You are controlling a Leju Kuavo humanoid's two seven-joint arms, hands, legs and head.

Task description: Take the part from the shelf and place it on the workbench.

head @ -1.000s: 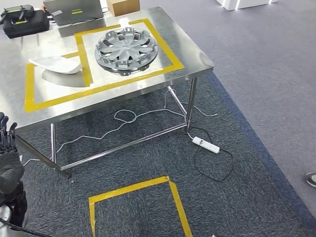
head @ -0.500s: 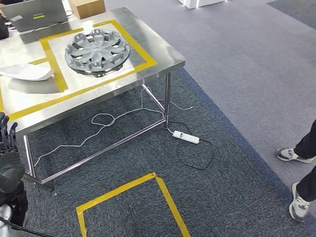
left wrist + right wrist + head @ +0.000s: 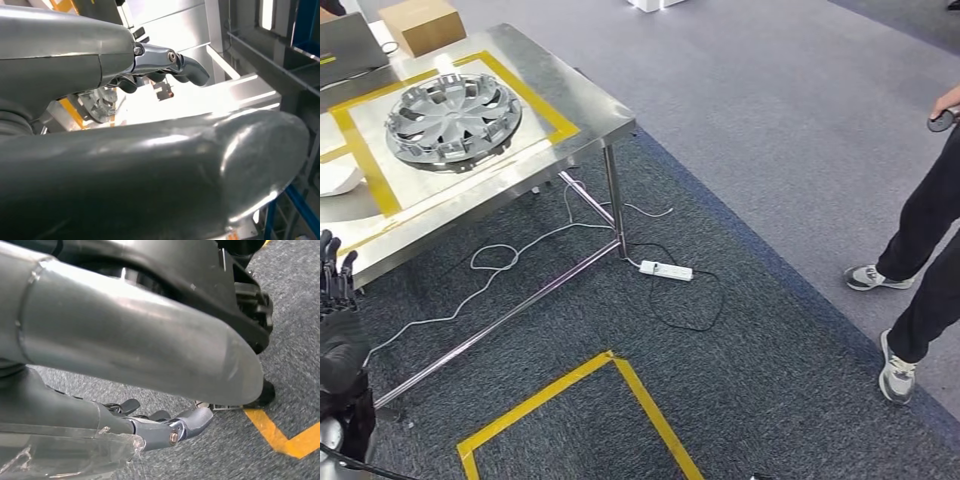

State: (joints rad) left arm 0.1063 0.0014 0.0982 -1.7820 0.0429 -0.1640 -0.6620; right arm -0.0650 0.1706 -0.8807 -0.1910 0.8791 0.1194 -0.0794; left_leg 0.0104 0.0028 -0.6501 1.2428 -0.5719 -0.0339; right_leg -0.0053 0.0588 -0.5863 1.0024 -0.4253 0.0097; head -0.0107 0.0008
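The steel workbench (image 3: 573, 98) stands at the upper left of the head view, marked with yellow tape. On it lie a silver wheel cover (image 3: 452, 118) and, at the picture's left edge, a white part (image 3: 335, 178). My left hand (image 3: 336, 320) hangs at the lower left, beside the table's near edge, fingers upright and apart, holding nothing. In the left wrist view its fingers (image 3: 166, 62) reach out over bright metal, with nothing between them. My right hand (image 3: 151, 430) hangs low over the carpet with straight fingers and nothing in it.
A person (image 3: 924, 250) in dark trousers stands at the right on the grey floor. A white power strip (image 3: 666, 270) and cables lie by the table leg. A yellow tape square (image 3: 569, 395) marks the carpet in front. A cardboard box (image 3: 422, 25) sits on the table's far side.
The whole picture has shifted: my view has turned right, so the workbench now sits further left. The person's legs have come further into view at the right. My hands have kept their pose.
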